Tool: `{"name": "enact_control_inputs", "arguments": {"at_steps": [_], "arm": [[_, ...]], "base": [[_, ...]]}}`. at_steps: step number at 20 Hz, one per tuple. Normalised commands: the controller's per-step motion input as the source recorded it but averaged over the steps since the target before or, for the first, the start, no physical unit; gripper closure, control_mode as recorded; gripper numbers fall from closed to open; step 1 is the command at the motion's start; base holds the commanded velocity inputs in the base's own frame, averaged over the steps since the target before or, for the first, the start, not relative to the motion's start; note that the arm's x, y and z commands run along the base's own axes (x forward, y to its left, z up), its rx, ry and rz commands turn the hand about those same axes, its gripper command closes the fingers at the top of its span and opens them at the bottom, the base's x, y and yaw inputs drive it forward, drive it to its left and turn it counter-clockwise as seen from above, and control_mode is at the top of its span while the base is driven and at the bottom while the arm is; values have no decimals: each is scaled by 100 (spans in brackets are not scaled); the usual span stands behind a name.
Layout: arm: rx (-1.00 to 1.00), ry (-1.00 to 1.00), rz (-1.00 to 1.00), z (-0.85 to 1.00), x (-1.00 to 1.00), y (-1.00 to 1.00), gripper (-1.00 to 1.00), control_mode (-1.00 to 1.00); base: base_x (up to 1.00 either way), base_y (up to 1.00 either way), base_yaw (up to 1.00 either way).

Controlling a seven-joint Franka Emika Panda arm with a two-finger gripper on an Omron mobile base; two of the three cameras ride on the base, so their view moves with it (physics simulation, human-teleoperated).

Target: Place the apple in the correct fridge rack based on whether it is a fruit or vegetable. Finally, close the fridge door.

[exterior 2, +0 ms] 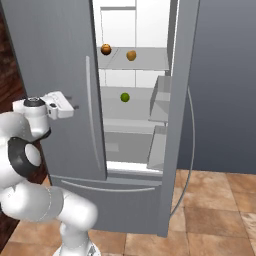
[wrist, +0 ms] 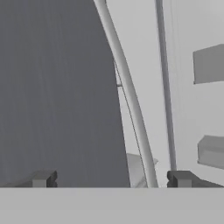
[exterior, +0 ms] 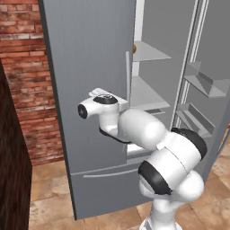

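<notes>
**Jaws spread wide at the closed left fridge door; apple on the higher rack**

The jaws of the gripper [wrist: 111,178] are seen released and wide apart in the hand view, with nothing held between the two dark fingertips [wrist: 43,178]. Between them, the edge of the closed left fridge door [exterior 2: 55,65] and its long pale handle [wrist: 129,96] are framed, the handle running from 12 o'clock down to about 5 o'clock. In the right base view the gripper [exterior 2: 71,106] is seen held up against the front of that door, at 9 o'clock from the handle [exterior 2: 92,112]. In the left base view the white hand [exterior: 102,99] is seen close to the door face, just at 9 o'clock from the handle [exterior: 128,76].

The right fridge door [exterior 2: 177,110] is shown standing open, with its small door bins [exterior 2: 161,97] facing the inside.

The apple [exterior 2: 131,55] is seen lying on the fridge rack [exterior 2: 145,60], the higher of the two pale shelves. A darker orange-brown ball [exterior 2: 105,49] is seen on the same rack, at 9 o'clock from the apple and apart from it. A small green ball [exterior 2: 125,97] is seen on the lower shelf [exterior 2: 112,107], at about 6 o'clock from the apple. In the left base view a sliver of an orange-brown ball [exterior: 134,48] is seen at the edge of the rack [exterior: 150,51], beside the closed door.
</notes>
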Motion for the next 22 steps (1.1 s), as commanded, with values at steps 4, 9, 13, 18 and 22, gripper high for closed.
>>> {"name": "enact_control_inputs", "arguments": {"at_steps": [4,9,13,18,22], "arm": [[0,0,7,11,-100,0,-100,-100],[1,0,10,22,-100,-1,-100,-100],[4,1,15,25,-100,-17,-100,-100],[5,3,22,18,-100,-37,-100,-100],[7,5,29,16,-100,-56,-100,-100]], "base": [[0,0,0],[0,0,0],[0,0,0],[0,0,0],[0,0,0]]}}
